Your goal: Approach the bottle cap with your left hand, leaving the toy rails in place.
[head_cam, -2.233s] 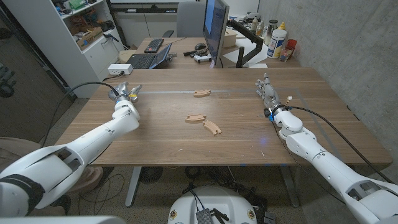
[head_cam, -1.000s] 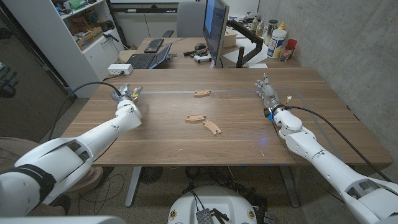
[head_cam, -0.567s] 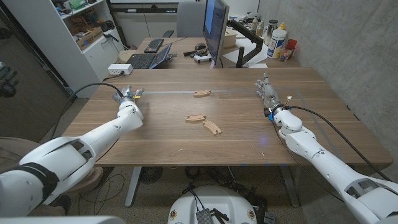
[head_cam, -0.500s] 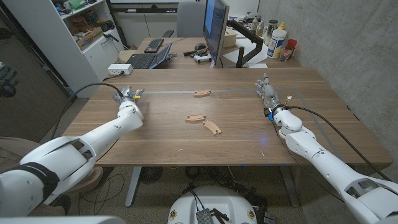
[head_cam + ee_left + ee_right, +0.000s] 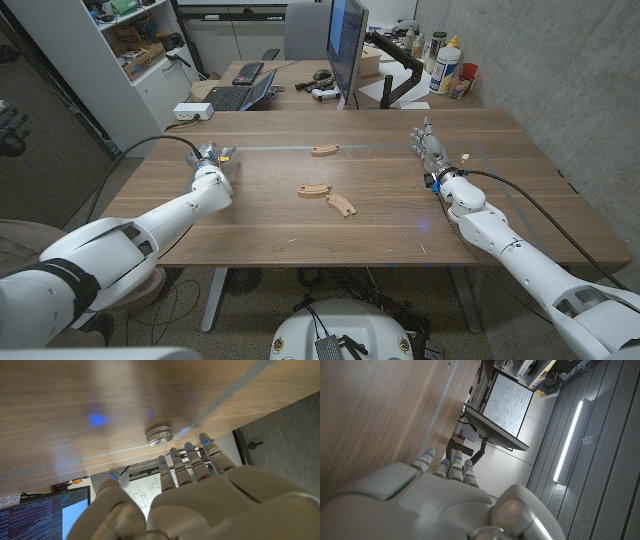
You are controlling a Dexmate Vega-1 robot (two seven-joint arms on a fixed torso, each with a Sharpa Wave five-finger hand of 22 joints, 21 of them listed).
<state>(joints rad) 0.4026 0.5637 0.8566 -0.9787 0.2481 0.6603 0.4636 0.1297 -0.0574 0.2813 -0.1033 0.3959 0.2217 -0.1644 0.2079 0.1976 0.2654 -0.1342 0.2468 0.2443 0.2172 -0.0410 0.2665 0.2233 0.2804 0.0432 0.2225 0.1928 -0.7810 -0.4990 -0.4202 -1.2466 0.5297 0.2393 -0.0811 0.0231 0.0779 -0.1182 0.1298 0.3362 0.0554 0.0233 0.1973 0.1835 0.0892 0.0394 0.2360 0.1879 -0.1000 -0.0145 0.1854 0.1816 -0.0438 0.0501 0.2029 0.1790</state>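
Table [image 5: 250, 225]: wooden. Nearest, toy rails: one curved piece [image 5: 342, 205] just beside a second [image 5: 314, 189] at mid-table; a third [image 5: 324, 150] farther back, apart. Left hand [image 5: 208, 160]: at the table's left side, fingers [image 5: 192, 457] spread and holding nothing, tips close to the bottle cap [image 5: 159, 435] but not touching. Bottle cap: small, silvery, on the table just beyond those fingers. Right hand [image 5: 430, 150]: at the right side, fingers extended, empty.
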